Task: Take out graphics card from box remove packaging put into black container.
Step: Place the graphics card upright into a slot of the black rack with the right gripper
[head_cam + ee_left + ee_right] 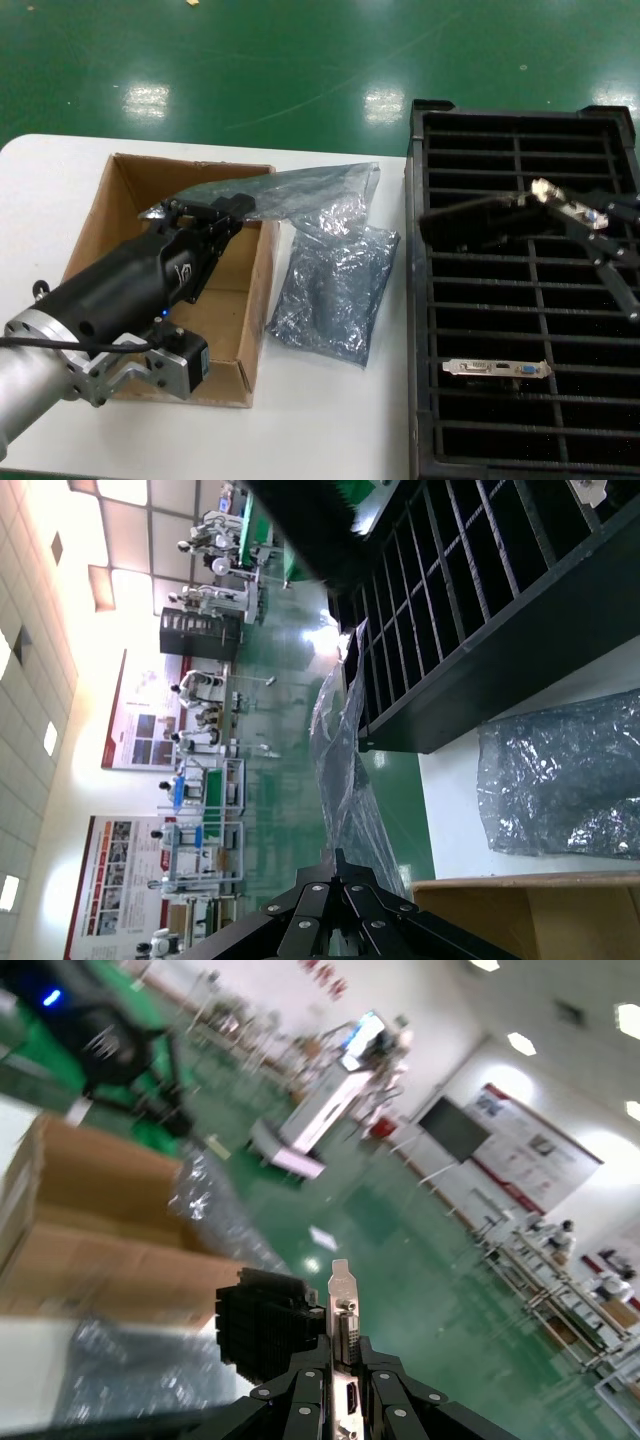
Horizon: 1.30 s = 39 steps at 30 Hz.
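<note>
Now | right gripper (578, 213) clamps graphics card (480, 215) | over black container (520, 330)

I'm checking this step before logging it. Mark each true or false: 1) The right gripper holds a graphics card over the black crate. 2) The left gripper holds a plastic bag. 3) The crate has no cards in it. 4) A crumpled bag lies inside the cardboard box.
1) True: the right gripper grips a graphics card above the black crate.
2) True: the left gripper pinches a plastic bag.
3) False: one card sits in a slot.
4) False: the crumpled bag lies on the table, beside the cardboard box.
</note>
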Each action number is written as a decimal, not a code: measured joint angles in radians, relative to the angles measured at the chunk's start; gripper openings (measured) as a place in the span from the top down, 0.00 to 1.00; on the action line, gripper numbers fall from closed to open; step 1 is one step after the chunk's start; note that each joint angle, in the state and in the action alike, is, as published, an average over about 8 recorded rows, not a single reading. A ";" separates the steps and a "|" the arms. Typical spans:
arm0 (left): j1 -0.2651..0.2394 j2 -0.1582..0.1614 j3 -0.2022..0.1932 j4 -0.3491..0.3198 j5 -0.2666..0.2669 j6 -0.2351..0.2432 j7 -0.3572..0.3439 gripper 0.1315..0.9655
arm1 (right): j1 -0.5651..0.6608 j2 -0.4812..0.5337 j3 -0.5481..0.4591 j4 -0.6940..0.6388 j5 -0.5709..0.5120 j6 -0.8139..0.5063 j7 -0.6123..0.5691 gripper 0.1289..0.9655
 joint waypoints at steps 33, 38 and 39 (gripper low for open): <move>0.000 0.000 0.000 0.000 0.000 0.000 0.000 0.99 | 0.242 -0.105 -0.269 0.159 -0.894 -0.325 0.447 0.94; 0.000 0.000 0.000 0.000 0.000 0.000 0.000 0.99 | 0.262 -0.133 -0.287 0.153 -0.940 -0.365 0.450 0.94; 0.000 0.000 0.000 0.000 0.000 0.000 0.000 0.99 | 0.266 -0.137 -0.290 0.152 -0.946 -0.371 0.449 0.94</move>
